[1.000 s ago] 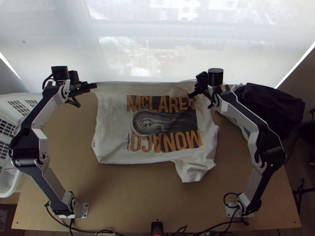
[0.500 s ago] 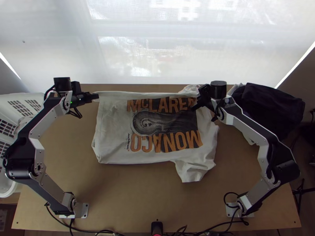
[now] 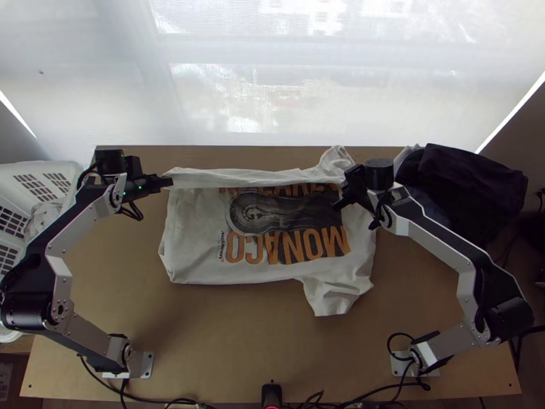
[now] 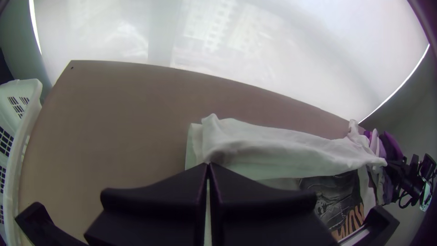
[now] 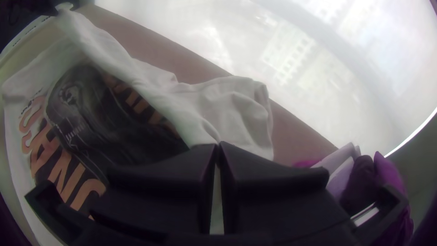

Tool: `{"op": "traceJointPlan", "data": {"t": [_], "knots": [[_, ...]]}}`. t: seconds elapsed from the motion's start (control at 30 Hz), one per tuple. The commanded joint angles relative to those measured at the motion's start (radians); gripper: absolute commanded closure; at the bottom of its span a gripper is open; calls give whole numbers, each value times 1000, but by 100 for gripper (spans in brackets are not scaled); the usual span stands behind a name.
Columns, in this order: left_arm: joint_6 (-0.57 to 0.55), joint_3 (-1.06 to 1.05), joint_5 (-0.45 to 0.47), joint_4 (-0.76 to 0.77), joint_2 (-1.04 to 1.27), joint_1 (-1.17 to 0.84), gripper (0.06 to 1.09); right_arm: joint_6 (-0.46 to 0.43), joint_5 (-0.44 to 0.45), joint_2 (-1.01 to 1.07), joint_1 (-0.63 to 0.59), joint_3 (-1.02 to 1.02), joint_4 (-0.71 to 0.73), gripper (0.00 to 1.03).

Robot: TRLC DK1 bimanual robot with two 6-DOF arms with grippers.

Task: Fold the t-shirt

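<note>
The white t-shirt lies spread on the table with its dark and orange print up, its far edge lifted and folded over the top of the print. In the top view my left gripper is at the lifted edge's left end, and my right gripper at its right end, beside a bunched sleeve. In the left wrist view the left gripper is shut on the shirt's edge. Cloth also runs into the right gripper, shut on the edge in the right wrist view.
A white basket stands at the table's left side. Dark clothing is heaped at the far right, behind the right arm. Bare wooden table stretches between the shirt and the arms' bases, where cables run along the near edge.
Both grippers have moved toward the table's near side, bringing the shirt's far edge along. That edge now covers part of the upper lettering, and a bunched sleeve shows behind the right gripper.
</note>
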Motion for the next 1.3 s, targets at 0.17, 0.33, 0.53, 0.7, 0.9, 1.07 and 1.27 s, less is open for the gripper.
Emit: {"op": "traceJointPlan", "data": {"t": [0.17, 0.33, 0.53, 0.7, 0.9, 1.07, 1.27], "knots": [[0, -141, 1, 24, -83, -1, 105, 8, -1, -59, 29, -116, 1, 100], [0, -173, -1, 29, -95, -3, 105, 10, -1, -77, 41, -147, 1, 100], [1, -194, 1, 35, -95, -3, 105, 10, -1, -94, 49, -177, -1, 100], [1, -210, 1, 36, -104, -6, 105, 13, -1, -116, 56, -210, -1, 100], [6, -239, -1, 38, -115, -8, 105, 17, -1, -128, 63, -240, -1, 100], [4, -265, 1, 44, -129, -8, 105, 17, -1, -133, 67, -262, -1, 100], [1, -303, -1, 70, -132, -9, 105, 22, -1, -130, 76, -288, 1, 100]]}}
